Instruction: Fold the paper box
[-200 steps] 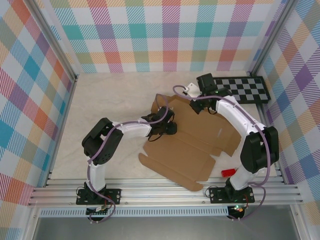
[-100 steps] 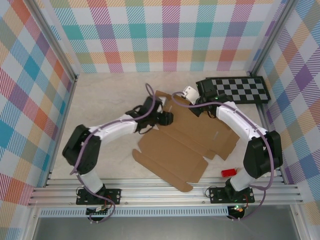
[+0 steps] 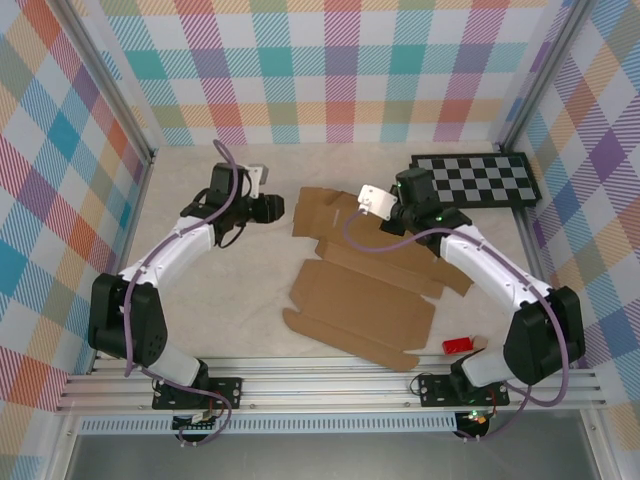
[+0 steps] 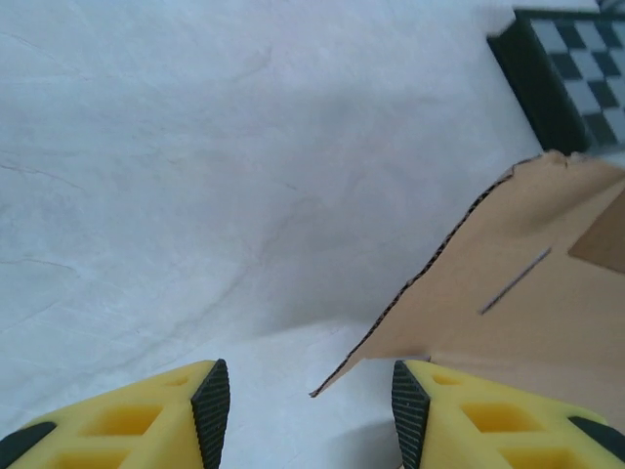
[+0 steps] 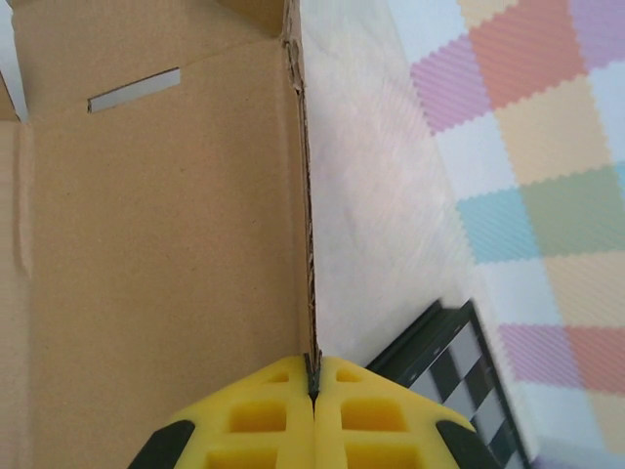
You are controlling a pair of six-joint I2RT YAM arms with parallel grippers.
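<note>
The paper box (image 3: 365, 300) is a brown cardboard die-cut sheet, mostly unfolded, lying on the pale table (image 3: 200, 310) from the centre of the overhead view down toward the lower right. Its large panel lies flat in the lower middle. Smaller flaps and a narrow slit sit toward the upper centre, where one panel is lifted off the table. In the right wrist view, the right tool (image 5: 312, 386) has its yellow fingers pressed together on the thin edge of that raised panel, which stands upright ahead of them. The left tool (image 3: 272, 208) is in the upper left of centre in the overhead view, just beside the sheet's upper left corner but apart from it. In its own wrist view its fingers are spread with nothing between them, and a cardboard corner lies just ahead. A black-and-white checkerboard panel (image 3: 480, 178) lies at the upper right, and a small red object (image 3: 457, 345) lies near the lower right. The step in hand looks like raising a first wall. The next move probably calls for the left tool to take or brace the near corner while the right tool folds its panel over the crease.
</note>
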